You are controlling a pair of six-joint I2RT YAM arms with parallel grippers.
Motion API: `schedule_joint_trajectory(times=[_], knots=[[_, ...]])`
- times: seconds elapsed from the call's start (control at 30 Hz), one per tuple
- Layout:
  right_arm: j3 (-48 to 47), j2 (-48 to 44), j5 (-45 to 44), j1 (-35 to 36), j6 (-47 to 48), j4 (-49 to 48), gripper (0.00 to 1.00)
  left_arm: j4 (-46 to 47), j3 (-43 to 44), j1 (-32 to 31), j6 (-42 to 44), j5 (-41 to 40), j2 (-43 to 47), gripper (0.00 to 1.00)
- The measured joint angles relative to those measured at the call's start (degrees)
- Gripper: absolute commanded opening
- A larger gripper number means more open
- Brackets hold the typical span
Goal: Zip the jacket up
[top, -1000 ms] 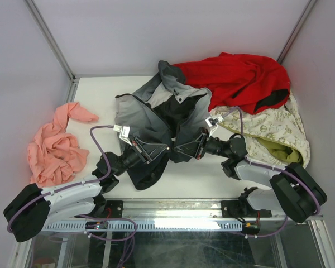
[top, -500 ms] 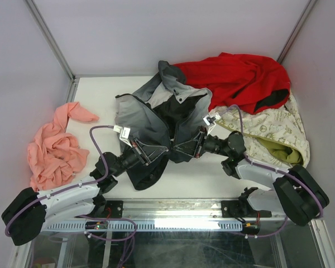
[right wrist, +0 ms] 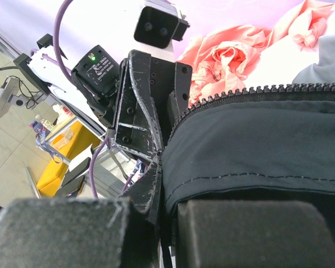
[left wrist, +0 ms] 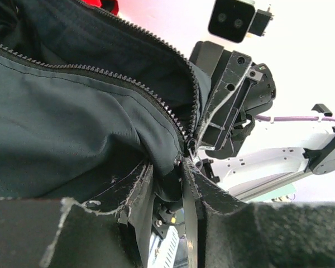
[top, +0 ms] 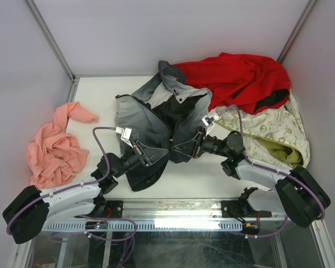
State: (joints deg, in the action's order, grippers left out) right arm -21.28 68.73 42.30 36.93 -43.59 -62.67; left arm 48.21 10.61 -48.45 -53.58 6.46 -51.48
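Both arms meet low on the jacket [top: 151,120], their tips almost facing each other. The left gripper [left wrist: 177,187] is opening at the dark fabric where the two zipper rows [left wrist: 156,106] come together, and the teeth run up and away from its fingers. The right gripper [right wrist: 162,204] is clamped on the hem, with a zipper row just above its fingers. The rest of the jacket spreads beyond both sets of fingertips, and the red garment [top: 240,81] lies farther back.
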Motion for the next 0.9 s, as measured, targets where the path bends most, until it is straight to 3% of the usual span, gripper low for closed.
schedule_joint_trajectory(times=[0.2,0.33,0.9], knots=[[0.00,0.00,-0.13,0.17,0.20,-0.50,0.00,0.68,0.00,0.00,-1.70,0.13,-1.16,0.17],[0.00,0.04,-0.11,0.26,0.22,-0.55,0.00,0.98,0.04,0.00,-2.21,0.61,-1.18,0.00],[-1.49,0.31,-1.14,-0.96,2.10,2.54,0.00,-3.39,1.79,0.17,-1.07,4.04,-1.18,0.00]])
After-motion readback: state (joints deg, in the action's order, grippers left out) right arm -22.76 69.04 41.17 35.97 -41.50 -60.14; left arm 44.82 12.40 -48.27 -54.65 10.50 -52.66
